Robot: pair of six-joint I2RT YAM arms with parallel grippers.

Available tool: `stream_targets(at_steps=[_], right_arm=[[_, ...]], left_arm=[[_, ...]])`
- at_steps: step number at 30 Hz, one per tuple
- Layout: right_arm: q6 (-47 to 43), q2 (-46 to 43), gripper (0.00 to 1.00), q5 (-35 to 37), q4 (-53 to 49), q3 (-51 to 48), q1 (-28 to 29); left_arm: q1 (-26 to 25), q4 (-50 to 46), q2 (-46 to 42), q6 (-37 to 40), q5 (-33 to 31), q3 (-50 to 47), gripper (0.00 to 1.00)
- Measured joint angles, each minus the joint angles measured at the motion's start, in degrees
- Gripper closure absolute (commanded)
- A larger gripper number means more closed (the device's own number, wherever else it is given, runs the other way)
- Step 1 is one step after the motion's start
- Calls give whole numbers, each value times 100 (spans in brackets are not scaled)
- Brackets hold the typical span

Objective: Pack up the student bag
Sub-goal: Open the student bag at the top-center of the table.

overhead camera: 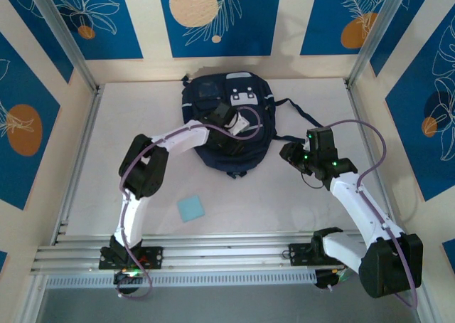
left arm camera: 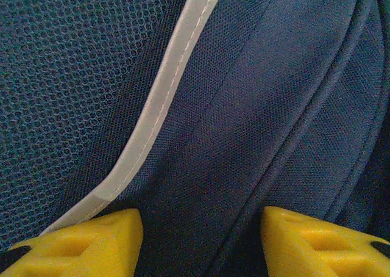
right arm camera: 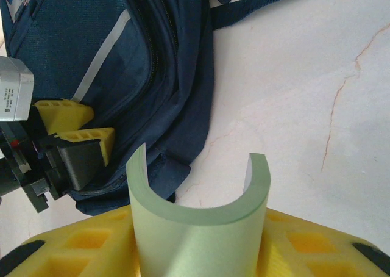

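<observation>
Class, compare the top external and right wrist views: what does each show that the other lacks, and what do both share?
Top external adds: a flat light blue square lying on the white table. Right wrist adds: a pale green curled sheet clamped in the right end effector. Shared: that table, the dark navy fabric backpack and the left end effector over it.

From overhead we see the whole tabletop; up close, our left wrist faces the student bag, shared with the right wrist's wider view.
</observation>
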Motion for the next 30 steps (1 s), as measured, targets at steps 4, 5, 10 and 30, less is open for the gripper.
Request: stream_targets(at_steps=[4,5,10,30], right_arm=[[0,0,54,0,2,2,0],[0,0,54,0,2,4,0],[-2,0,54,0,0,31,-9],[131,487,56,-304,354,431,160]], left_arm=[[-4,-57,48,87,-131,70,89],[-4,-55,74,101,-120,92,100],[-4,-20,107,195,-72,109,100],[496,-522,-549,-1349,1491,745,100]])
